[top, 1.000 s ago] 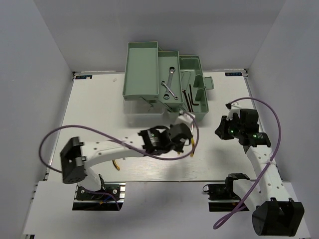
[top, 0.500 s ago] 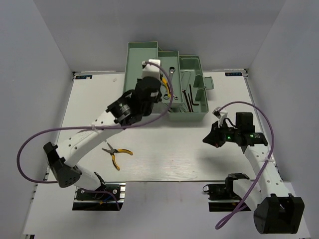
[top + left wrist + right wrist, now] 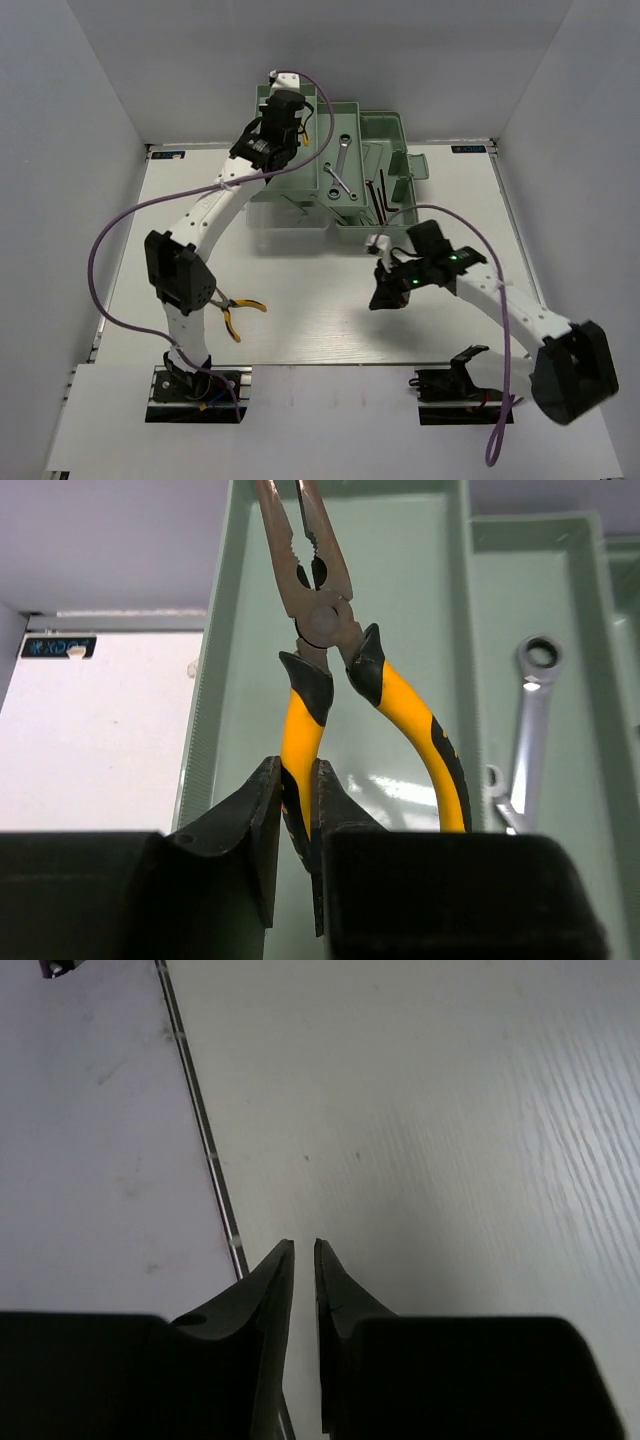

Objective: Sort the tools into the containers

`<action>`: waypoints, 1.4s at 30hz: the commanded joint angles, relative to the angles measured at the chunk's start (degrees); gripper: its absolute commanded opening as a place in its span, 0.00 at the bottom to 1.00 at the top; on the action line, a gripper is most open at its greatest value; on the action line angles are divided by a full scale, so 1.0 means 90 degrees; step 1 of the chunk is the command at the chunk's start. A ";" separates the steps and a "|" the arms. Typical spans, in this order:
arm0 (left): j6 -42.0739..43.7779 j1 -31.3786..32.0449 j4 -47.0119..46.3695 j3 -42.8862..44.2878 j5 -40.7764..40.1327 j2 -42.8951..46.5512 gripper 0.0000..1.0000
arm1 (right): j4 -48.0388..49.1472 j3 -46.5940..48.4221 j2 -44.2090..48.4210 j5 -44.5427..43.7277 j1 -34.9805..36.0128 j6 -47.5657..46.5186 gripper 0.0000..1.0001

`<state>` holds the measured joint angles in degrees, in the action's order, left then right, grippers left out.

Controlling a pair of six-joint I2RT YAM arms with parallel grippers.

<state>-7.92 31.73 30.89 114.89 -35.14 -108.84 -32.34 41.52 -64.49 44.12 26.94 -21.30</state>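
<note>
Left gripper [image 3: 292,780] clamped on one handle of yellow-and-black-handled steel needle-nose pliers [image 3: 318,640], over far-left tray of mint-green plastic toolbox [image 3: 215,700]. Stiff, likely weighty, hinged (free handle may swing); rubbery sleeve is best hold. Right gripper [image 3: 300,1255]: narrow slit, empty
</note>
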 commanded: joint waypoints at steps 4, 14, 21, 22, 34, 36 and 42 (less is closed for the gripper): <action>-0.0047 -0.0351 0.0191 0.0458 0.0544 -0.0153 0.29 | 0.0761 0.1566 -0.1552 -0.1617 0.1868 0.0324 0.34; -0.0116 -0.0547 0.0658 0.1315 0.1432 0.0022 0.80 | 0.1044 0.3675 -0.4120 -0.3288 0.3411 0.0764 0.48; -0.0311 -0.0488 0.1041 -0.0194 0.2174 0.1982 0.84 | 0.0295 0.6312 -0.6287 -0.3730 0.4193 0.0765 0.51; -0.0311 -0.0488 0.0972 -0.0594 0.2427 0.2314 0.90 | 0.0225 0.6479 -0.6437 -0.3740 0.4243 0.0755 0.52; -0.0252 -0.0488 0.0981 -0.3575 0.3269 0.5119 0.99 | -0.0186 0.8258 -0.7883 -0.4345 0.4780 0.0687 0.54; -0.0320 -0.0488 0.0981 -0.3702 0.3337 0.5403 0.99 | -0.0186 0.8219 -0.7903 -0.4336 0.4790 0.0638 0.54; -0.0584 -0.0488 0.1196 -0.4347 0.3337 0.6135 0.99 | -0.0186 0.8112 -0.8118 -0.4443 0.4751 0.0511 0.32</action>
<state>-11.66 27.14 40.25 77.12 -6.26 -57.78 -32.91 113.49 -136.07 5.26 69.95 -15.94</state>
